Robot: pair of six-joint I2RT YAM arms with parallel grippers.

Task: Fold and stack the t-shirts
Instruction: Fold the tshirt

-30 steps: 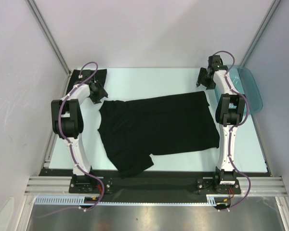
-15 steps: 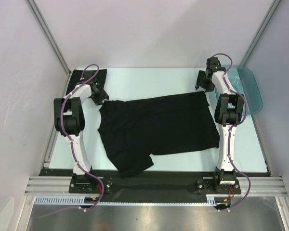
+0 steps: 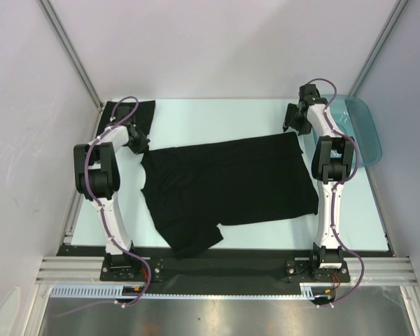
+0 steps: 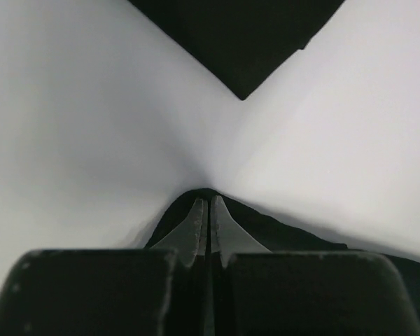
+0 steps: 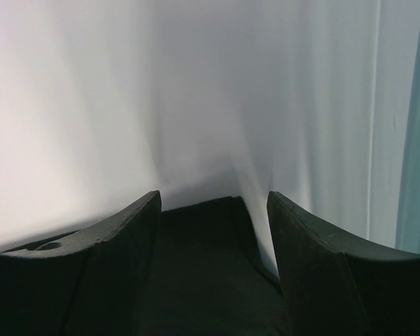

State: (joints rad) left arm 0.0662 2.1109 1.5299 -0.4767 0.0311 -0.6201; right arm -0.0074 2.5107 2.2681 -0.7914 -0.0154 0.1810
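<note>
- Folding is under way, as we judge it: the spread t-shirt lies on the desk already folded in half lengthwise. Its rumpled end is the part farthest from both sets of fingers.
- Our left fingers are pressed together. Black cloth rises to a peak right at their tips, so we take this as a pinch on one corner of the spread t-shirt.
- Beyond those left fingertips, across a strip of bare desk, lies the other black t-shirt, apart from the spread one. From above it shows as a compact dark rectangle, so we judge it already folded and the likely base of the stack.
- Our right fingers stand wide apart and grip nothing. Another corner of the spread t-shirt lies between them, ending about level with their tips. We cannot tell whether they touch the cloth.
- Off to the outer side of the right fingers runs the wall of the teal tray, and we see no cloth on it.
- What is left, in our view, is the rest of the folding and the stacking. The right fingers must close on their corner, the spread t-shirt must be folded further, and it must then be set on the other one.
</note>
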